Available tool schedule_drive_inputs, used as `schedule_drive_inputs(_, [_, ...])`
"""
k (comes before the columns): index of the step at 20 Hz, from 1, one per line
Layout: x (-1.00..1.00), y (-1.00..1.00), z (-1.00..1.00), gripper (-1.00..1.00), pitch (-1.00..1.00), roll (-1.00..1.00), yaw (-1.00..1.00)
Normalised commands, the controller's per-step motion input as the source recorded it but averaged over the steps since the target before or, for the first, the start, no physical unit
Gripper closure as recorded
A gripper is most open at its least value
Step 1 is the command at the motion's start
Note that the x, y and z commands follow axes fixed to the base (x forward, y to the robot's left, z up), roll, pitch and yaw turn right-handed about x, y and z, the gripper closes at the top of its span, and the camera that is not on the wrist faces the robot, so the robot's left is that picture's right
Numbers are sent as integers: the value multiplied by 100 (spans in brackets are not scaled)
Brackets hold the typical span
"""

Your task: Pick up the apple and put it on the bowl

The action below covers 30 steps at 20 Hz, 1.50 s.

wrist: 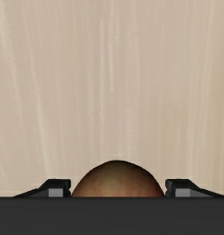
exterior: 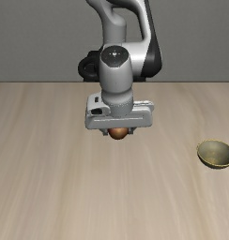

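- Gripper point(exterior: 117, 137) points straight down over the pale wooden tabletop point(exterior: 51, 192), near the middle of the surface in the exterior view.
- Apple point(exterior: 117, 134): reddish-brown and round, tucked right under the hand between the two fingers. Only its lower half shows beneath the grey gripper body.
- In the wrist view the apple point(wrist: 117, 180) bulges up as a dome between the fingertips point(wrist: 57, 188). One finger sits against each flank with no visible gap on either side, so the gripper point(wrist: 117, 189) is closed around the apple at about the fruit's width.
- Cannot tell whether the apple is resting on the tabletop or is just clear of it.
- Bowl point(exterior: 216, 153): small and olive-gold, upright on the tabletop at the exterior view's right edge. It is well apart from the apple and the gripper, and somewhat lower in that view.
- Beyond the apple, the wrist view shows streaked wood grain on the tabletop point(wrist: 112, 73).
- A grey wall point(exterior: 32, 37) stands behind the table.
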Motion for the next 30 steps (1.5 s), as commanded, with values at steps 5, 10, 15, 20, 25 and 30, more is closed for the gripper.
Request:
schedule_drive_inputs(5, [0, 100, 0, 100, 0, 0, 0])
schedule_drive_inputs(10, [0, 100, 0, 100, 0, 0, 0])
schedule_drive_inputs(15, [0, 100, 0, 100, 0, 0, 0])
schedule_drive_inputs(20, [0, 100, 0, 100, 0, 0, 0])
schedule_drive_inputs(25, [0, 100, 0, 100, 0, 0, 0])
schedule_drive_inputs(30, [80, -20, 0, 100, 0, 0, 0])
